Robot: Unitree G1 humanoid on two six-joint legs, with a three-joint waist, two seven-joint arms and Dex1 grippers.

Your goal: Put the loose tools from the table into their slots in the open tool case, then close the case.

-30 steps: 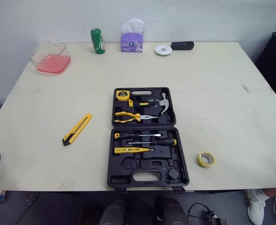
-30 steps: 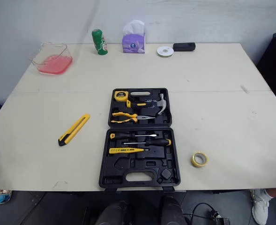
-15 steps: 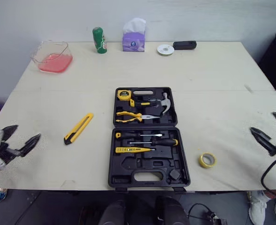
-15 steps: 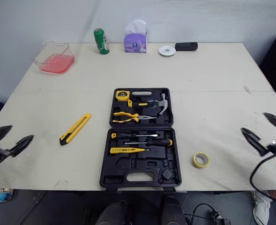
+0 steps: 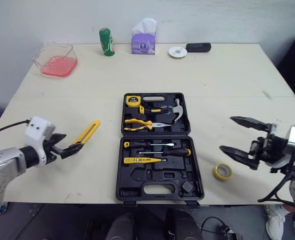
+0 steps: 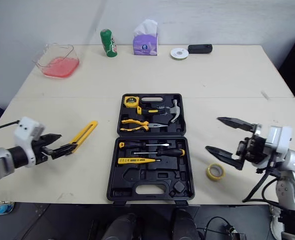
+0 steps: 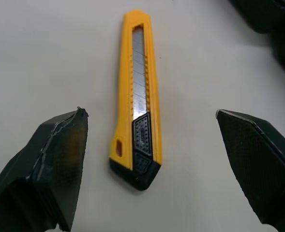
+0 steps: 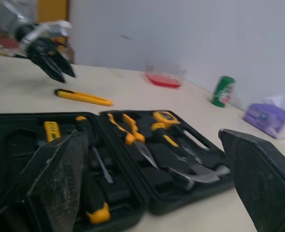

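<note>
The open black tool case lies mid-table; a tape measure, hammer and pliers sit in its far half, screwdrivers and a yellow tester in its near half. A yellow utility knife lies on the table left of the case. A yellow tape roll lies to the case's right. My left gripper is open just short of the knife's near end, and the knife lies between its fingertips' line. My right gripper hovers open, wide, above the table right of the case and just beyond the tape roll.
Along the far edge stand a clear container of red liquid, a green can, a purple tissue pack, a white disc and a black device. The table's near edge runs close below the case.
Both arms have swung in from the sides. The left gripper reached the knife's near end; the right gripper came in beside the case over the tape roll. No tool has moved.
</note>
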